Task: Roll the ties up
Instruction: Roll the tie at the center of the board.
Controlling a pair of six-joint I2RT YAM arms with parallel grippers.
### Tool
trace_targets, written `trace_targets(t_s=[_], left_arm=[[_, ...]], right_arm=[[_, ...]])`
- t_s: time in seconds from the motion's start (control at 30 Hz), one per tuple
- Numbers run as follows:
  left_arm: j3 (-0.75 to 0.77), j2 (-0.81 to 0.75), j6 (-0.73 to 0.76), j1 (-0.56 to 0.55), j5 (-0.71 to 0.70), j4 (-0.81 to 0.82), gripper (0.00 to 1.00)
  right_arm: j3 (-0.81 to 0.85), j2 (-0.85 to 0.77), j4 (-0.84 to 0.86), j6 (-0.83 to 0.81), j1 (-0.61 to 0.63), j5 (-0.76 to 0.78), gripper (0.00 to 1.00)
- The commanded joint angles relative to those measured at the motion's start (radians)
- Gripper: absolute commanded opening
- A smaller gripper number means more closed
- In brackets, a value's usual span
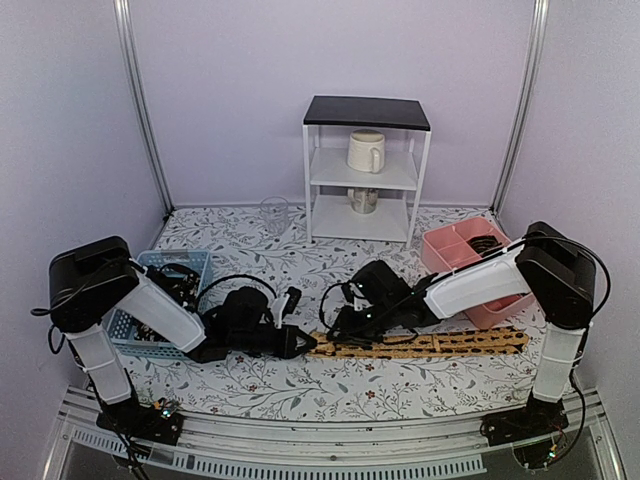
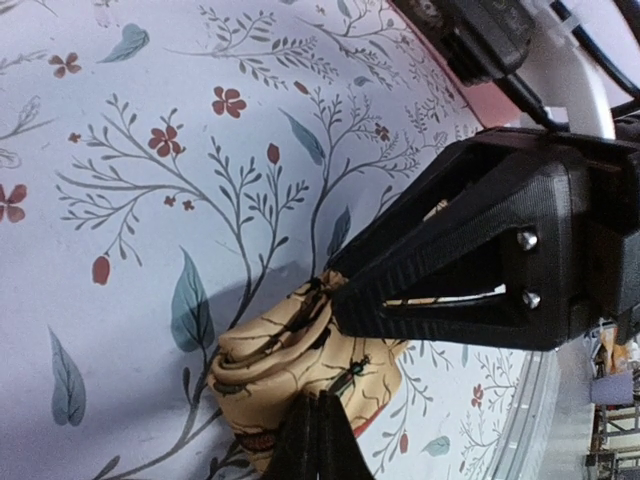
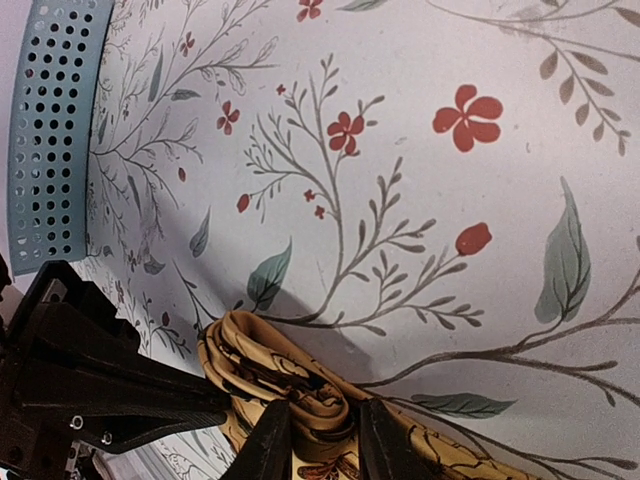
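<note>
A tan-orange tie with a dark brown lattice (image 1: 440, 343) lies stretched along the table's front, and its left end is wound into a small roll (image 2: 285, 350) (image 3: 290, 385). My left gripper (image 1: 296, 344) (image 2: 320, 432) is shut, its tips pinching the roll's outer layer from the left. Just to the right of it, my right gripper (image 1: 340, 333) (image 3: 326, 440) has a finger on each side of the roll and clasps it. In the left wrist view the right gripper's black body (image 2: 490, 260) crosses over the roll. The left gripper (image 3: 90, 385) also shows in the right wrist view.
A blue mesh basket (image 1: 195, 262) (image 3: 55, 120) with dark cloth inside stands at the left, behind the left arm. At the right is a pink divided tray (image 1: 450, 248). At the back stand a white shelf (image 1: 365, 175) holding a mug, and a clear glass (image 1: 274, 214).
</note>
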Motion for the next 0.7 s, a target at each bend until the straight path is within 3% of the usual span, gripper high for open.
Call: trace_targets(t_s=[0.0, 0.27, 0.57, 0.67], left_arm=[[-0.020, 0.019, -0.014, 0.004, -0.022, -0.028, 0.00], [-0.016, 0.022, -0.025, 0.004, -0.030, -0.026, 0.00], [-0.011, 0.030, -0.038, 0.004, -0.038, -0.025, 0.00], [-0.010, 0.022, -0.047, 0.003, -0.039, -0.030, 0.00]], right_arm=[[0.017, -0.044, -0.086, -0.015, 0.010, 0.060, 0.28], [-0.004, -0.092, -0.111, 0.029, 0.027, 0.057, 0.32], [-0.006, -0.042, -0.070, 0.046, 0.033, 0.011, 0.29], [-0.007, -0.027, -0.080, 0.042, 0.033, 0.017, 0.23]])
